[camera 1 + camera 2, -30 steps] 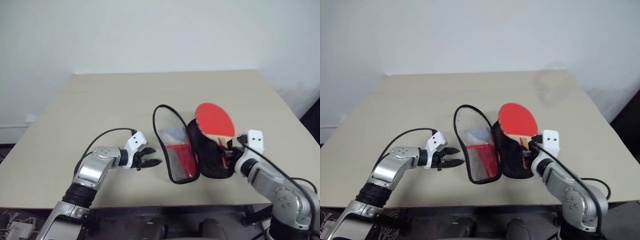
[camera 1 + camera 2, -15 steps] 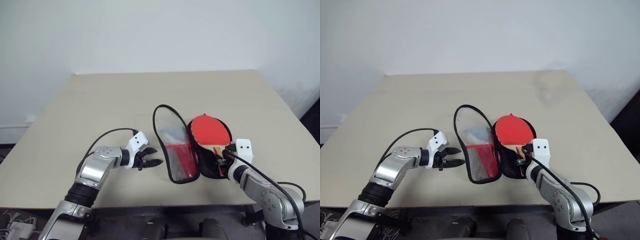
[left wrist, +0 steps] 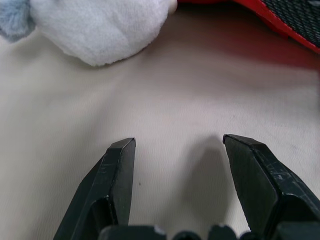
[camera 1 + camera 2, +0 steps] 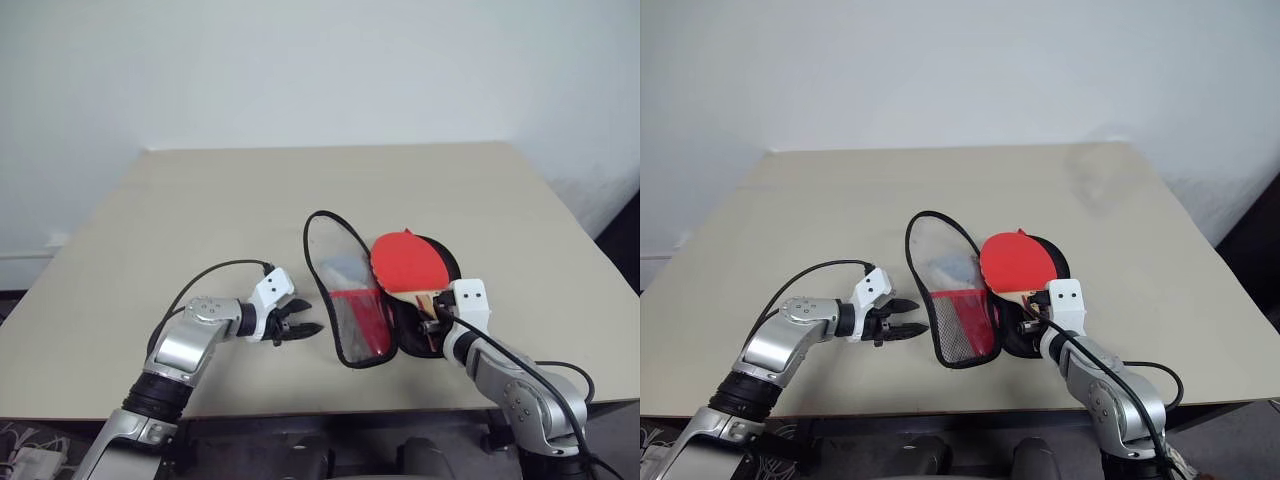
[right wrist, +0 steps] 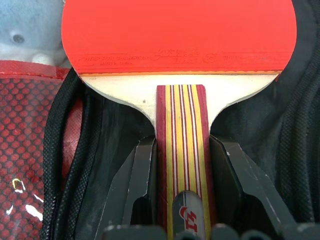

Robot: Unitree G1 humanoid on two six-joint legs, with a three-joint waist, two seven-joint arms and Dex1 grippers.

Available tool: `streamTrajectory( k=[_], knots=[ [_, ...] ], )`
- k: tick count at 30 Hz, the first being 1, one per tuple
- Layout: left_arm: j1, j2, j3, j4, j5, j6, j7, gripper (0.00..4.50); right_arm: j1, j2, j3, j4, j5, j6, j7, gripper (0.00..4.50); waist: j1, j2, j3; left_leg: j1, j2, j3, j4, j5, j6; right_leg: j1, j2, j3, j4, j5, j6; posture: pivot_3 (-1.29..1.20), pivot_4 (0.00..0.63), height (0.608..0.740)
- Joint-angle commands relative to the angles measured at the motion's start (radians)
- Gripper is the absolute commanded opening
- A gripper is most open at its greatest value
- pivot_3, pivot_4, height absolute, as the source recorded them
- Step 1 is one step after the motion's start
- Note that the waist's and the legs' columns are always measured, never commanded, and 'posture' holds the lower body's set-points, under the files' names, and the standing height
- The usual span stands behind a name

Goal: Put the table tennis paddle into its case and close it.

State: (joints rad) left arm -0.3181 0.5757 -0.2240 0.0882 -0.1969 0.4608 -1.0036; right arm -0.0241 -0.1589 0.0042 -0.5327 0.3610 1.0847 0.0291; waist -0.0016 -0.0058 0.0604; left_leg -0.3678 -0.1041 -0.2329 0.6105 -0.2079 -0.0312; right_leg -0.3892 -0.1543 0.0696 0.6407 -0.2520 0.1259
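Note:
The case (image 4: 352, 318) lies unzipped near the table's front edge, its mesh-and-clear flap on the left and its black-lined half (image 4: 452, 265) on the right. The table tennis paddle (image 4: 405, 264) rests low over the black-lined half, red face pointing up. My right gripper (image 5: 182, 143) is shut on the paddle's striped wooden handle (image 5: 181, 120), with a finger on each side. My left gripper (image 4: 309, 315) hovers open just left of the case flap, low over the bare table, holding nothing; its fingers (image 3: 119, 165) stand wide apart.
A grey-white plush charm (image 3: 100, 30) lies by the case's left flap, just beyond my left gripper. The beige table (image 4: 200, 220) stretches far back and to both sides. Its front edge (image 4: 300, 402) runs close below both grippers.
My right gripper has sunk and shifted a little left, bringing the paddle from standing up above the case to lying low in the black-lined half. The left gripper has stayed put.

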Motion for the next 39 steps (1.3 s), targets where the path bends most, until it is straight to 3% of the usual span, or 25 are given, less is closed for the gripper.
streamTrajectory(
  k=[1,9,20,25,30,39],
  knots=[
    [-0.001,0.010,0.025,-0.038,-0.007,0.001,0.007,2.96,-0.005,0.008,-0.005,0.033,-0.004,0.003,0.009,1.85,0.000,0.000,0.000,0.000,0.000,0.000,0.000,0.000,0.000,0.000,0.000,0.000,0.000,0.000,0.000,0.00,0.000,0.740],
    [-0.005,0.007,0.025,-0.036,-0.009,0.004,0.012,2.96,-0.012,-0.004,-0.034,0.024,-0.016,0.015,0.009,4.48,0.003,0.000,0.000,0.001,0.001,0.001,0.000,0.000,0.000,0.000,0.000,0.000,0.000,0.000,0.000,0.00,0.000,0.740],
    [-0.050,-0.027,0.028,-0.014,-0.028,0.010,0.010,2.96,-0.018,-0.017,-0.242,-0.065,0.150,-0.165,0.183,4.48,0.005,0.001,0.001,0.001,0.001,0.001,0.000,0.000,0.000,0.000,0.000,0.000,0.000,0.000,0.000,0.00,0.000,0.740],
    [-0.125,-0.108,0.035,0.032,-0.041,0.024,0.045,2.96,-0.066,-0.040,-0.406,-0.006,0.361,-0.259,0.338,4.48,0.004,0.001,0.001,0.000,0.001,0.001,0.000,0.000,0.000,0.000,0.000,0.000,0.000,0.000,0.000,0.00,0.000,0.740],
    [-0.199,-0.242,0.019,0.095,-0.027,0.031,0.125,2.96,-0.158,-0.046,-0.500,0.094,0.397,-0.332,0.262,4.48,0.002,0.001,0.001,0.000,0.000,0.001,0.000,0.000,0.000,0.000,0.000,0.000,0.000,0.000,0.000,0.00,0.000,0.740],
    [-0.258,-0.454,-0.013,0.173,0.000,0.044,0.246,2.96,-0.214,-0.057,-0.539,0.191,0.378,-0.467,0.156,4.48,0.004,0.001,0.001,0.000,0.000,0.002,0.002,-0.001,0.000,0.001,0.000,0.000,-0.001,0.000,0.000,0.00,0.000,0.740]
  ],
)
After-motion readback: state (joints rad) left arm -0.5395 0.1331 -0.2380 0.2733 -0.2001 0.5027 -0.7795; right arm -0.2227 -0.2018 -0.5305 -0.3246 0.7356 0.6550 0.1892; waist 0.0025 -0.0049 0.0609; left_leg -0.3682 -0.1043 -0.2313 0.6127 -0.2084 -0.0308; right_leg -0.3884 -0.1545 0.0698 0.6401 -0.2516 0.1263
